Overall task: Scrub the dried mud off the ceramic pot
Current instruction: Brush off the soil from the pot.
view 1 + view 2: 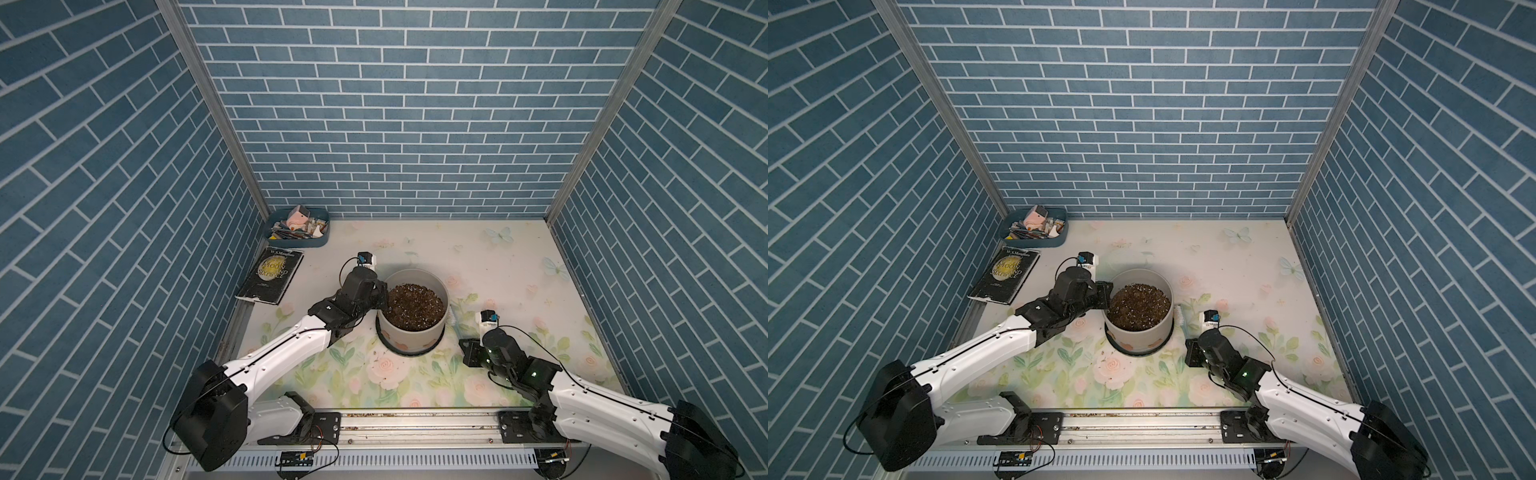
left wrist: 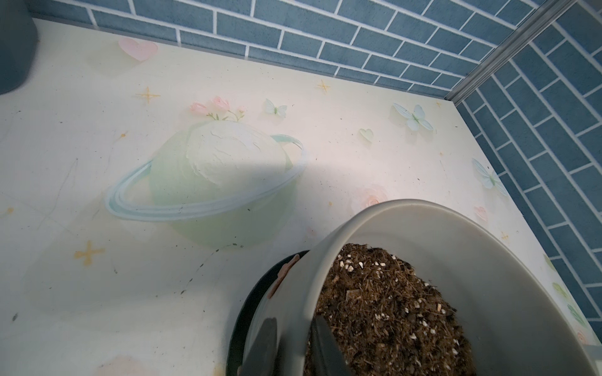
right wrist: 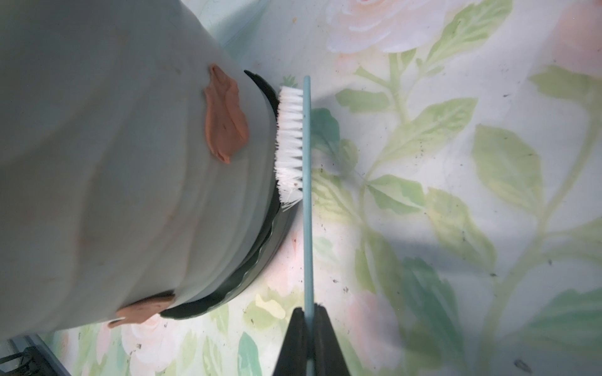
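Way off past the left gripper's outer side, a book (image 1: 270, 276) and a blue tray (image 1: 299, 244) of odds and ends are tucked by the wall, well apart from the action. The left gripper (image 2: 294, 345) is set astride the pot's rim, one finger outside the wall and one inside over the soil (image 1: 415, 305). The wall isn't pinched between them yet, so the pot (image 1: 411, 336) can't be counted as gripped. It's stood upright on its black saucer (image 3: 260, 254) between the two grippers, right at the left one's fingertips. Pretty heavy would be the guess, being ceramic and packed with soil. The smooth wall is probably slippery too, so a rim pinch seems the sensible hold, and a hard knock could chip it. Mud (image 3: 224, 120) is seen as tan blotches low on the wall: one just beside the bristles, another (image 3: 143, 311) nearer the right gripper at the saucer's edge. The brush (image 3: 308, 228) is clamped by its thin handle in the right gripper (image 3: 308, 325). The bristles are turned toward the pot and pressed at its foot or the saucer rim, hard to tell which.
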Robot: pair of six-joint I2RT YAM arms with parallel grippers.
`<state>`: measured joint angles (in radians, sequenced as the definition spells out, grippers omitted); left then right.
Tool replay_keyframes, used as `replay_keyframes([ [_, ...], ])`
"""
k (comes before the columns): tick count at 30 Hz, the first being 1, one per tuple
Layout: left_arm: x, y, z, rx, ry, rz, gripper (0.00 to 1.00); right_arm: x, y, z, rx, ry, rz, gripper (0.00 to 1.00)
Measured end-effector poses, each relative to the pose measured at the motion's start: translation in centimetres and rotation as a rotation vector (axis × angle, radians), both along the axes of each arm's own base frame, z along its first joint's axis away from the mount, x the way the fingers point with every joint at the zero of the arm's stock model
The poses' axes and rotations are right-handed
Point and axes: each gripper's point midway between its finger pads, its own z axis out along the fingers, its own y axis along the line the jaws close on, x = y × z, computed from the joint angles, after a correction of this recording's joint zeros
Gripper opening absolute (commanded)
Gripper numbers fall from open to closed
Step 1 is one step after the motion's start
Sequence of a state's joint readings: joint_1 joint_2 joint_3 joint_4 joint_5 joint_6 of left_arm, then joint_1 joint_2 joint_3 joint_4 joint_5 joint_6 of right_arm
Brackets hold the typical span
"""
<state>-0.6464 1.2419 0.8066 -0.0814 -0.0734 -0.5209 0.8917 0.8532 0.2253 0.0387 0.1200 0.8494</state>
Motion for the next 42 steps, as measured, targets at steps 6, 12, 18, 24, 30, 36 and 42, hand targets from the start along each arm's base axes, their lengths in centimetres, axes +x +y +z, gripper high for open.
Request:
replay_keyframes([
  [6, -0.1, -0.1, 0.0, 0.013, -0.005, -0.018, 0.19, 0.0, 0.5, 0.6, 0.032, -0.012, 0.014, 0.00],
  [12, -0.1, -0.2, -0.1, 0.021, -0.009, -0.031, 0.10, 0.1, 0.8, 0.9, 0.060, -0.026, 0.018, 0.00],
  [18, -0.1, -0.3, -0.1, 0.032, -0.014, -0.038, 0.00, 0.1, 0.9, 0.8, 0.091, -0.030, 0.020, 0.00],
  [24, 0.2, -0.5, -0.1, 0.059, -0.018, -0.052, 0.00, -0.2, 0.8, 1.7, 0.182, -0.058, 0.025, 0.00],
  [30, 0.2, -0.5, 0.0, 0.088, -0.020, -0.054, 0.00, -0.3, 0.3, 2.8, 0.264, -0.074, 0.016, 0.00],
  [36, 0.2, -0.4, 0.0, 0.106, -0.021, -0.056, 0.00, 0.0, -0.2, 3.6, 0.305, -0.089, -0.007, 0.00],
  [42, 0.2, -0.4, 0.0, 0.125, -0.020, -0.058, 0.00, 0.3, -1.0, 3.9, 0.311, -0.102, -0.037, 0.00],
])
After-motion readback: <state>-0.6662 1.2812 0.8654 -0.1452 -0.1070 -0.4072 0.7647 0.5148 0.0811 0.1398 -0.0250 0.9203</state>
